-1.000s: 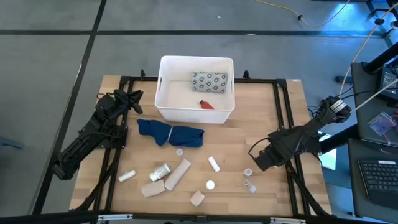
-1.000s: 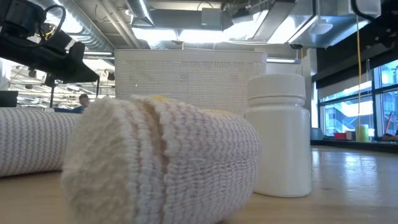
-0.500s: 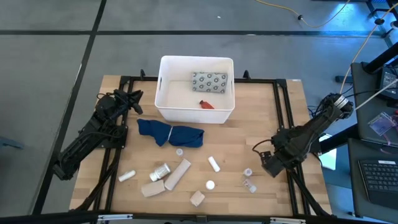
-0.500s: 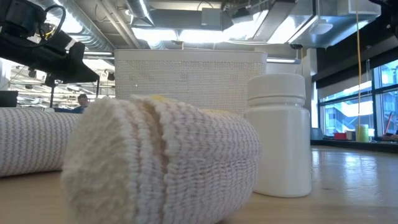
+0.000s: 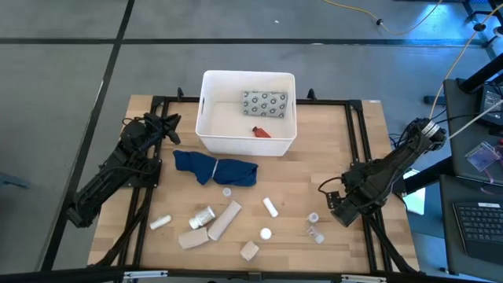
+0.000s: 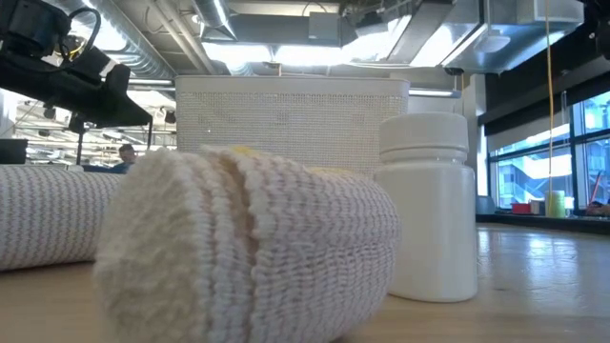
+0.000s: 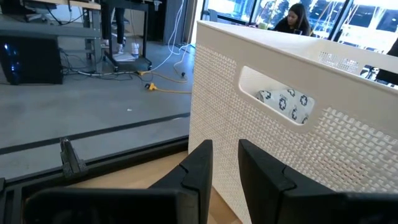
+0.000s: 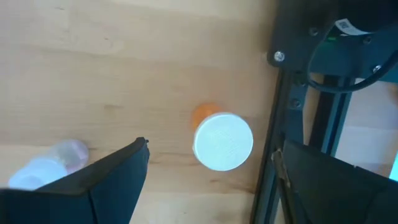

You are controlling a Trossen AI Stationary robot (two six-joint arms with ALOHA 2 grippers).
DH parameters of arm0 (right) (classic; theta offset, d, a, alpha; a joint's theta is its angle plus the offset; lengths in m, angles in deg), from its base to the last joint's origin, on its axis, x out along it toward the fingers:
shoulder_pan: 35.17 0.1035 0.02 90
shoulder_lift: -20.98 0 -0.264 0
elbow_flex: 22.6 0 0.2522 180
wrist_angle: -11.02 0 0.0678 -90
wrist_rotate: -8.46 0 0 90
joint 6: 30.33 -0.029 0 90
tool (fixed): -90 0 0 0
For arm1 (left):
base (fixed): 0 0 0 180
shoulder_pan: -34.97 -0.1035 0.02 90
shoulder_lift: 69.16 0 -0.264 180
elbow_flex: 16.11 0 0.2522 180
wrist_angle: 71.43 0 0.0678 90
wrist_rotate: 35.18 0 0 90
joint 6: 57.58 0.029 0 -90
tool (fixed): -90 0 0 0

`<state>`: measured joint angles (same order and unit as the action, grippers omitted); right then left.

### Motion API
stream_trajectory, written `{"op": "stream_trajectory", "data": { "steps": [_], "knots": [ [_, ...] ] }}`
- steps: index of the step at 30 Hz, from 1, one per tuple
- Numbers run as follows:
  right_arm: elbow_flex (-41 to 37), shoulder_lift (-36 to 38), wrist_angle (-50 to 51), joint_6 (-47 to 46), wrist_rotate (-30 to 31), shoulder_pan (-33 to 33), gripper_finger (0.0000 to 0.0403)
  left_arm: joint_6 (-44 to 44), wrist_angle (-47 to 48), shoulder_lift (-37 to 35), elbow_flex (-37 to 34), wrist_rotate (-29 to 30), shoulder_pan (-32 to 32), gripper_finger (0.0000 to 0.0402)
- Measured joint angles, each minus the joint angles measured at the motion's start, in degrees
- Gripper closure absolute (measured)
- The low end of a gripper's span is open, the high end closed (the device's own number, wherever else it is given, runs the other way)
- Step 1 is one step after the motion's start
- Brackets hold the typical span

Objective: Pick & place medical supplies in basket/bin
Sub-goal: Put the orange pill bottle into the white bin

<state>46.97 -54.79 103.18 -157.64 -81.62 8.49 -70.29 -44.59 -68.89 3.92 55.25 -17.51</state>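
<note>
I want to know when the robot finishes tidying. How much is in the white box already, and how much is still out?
Done: the white tub holds the grey dotted packet and a small orange item. In hand: nothing yet; the right gripper hangs open above a white-capped vial. The left gripper waits beside the tub. Left: the bandage rolls and other small vials lie on the table.

Grey dotted packet (image 5: 264, 104) inside white bin (image 5: 207, 134)
</note>
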Motion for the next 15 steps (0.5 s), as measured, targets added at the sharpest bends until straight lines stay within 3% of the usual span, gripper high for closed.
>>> {"op": "stream_trajectory", "data": {
  "steps": [10, 15],
  "knots": [
    [-0.17, 0.00, -0.80, -1.41, 0.44, 0.00, 0.0037, 0.00, 0.00, -0.02, 0.00, -0.01, 0.00, 0.0329],
    [-5.36, -0.01, -6.25, -0.98, -0.20, 0.00, 0.0037, 0.00, 0.02, -0.01, 0.00, 0.00, 0.01, 0.0329]
  ]
}}
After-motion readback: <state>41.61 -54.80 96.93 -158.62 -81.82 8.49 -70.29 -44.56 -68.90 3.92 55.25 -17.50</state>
